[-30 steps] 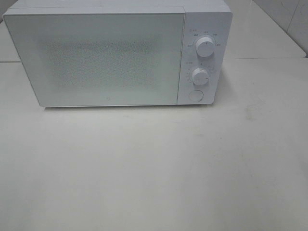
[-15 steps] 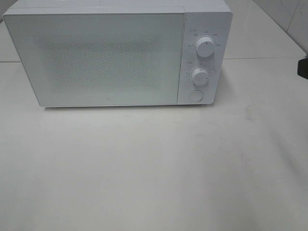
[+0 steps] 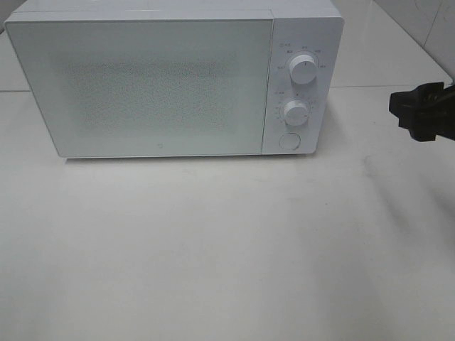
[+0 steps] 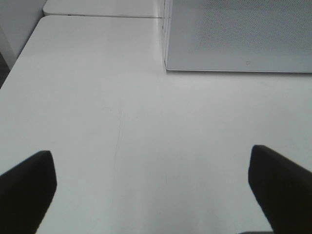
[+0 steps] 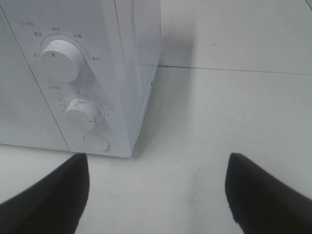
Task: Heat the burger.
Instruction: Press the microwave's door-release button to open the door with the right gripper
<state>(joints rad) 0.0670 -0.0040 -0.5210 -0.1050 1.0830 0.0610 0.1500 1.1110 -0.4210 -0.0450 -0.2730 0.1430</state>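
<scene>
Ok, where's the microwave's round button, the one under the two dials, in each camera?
Exterior high: the round button sits at the foot of the control panel, right of the door.
Left wrist: not in it; only a door corner shows.
Right wrist: the button is just under the lower dial.
Shared landmark: the front of the microwave.

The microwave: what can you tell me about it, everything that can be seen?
The microwave is a white, boxy oven with a smooth, plastic-looking shell. Its wide door, shut, fills most of the front and has a pale speckled window; nothing inside shows through. Right of the door a narrow panel carries an upper knob, a lower knob and, below, a round button. It stands upright at the back of the white table, front facing the high camera. Only the table touches it.
</scene>
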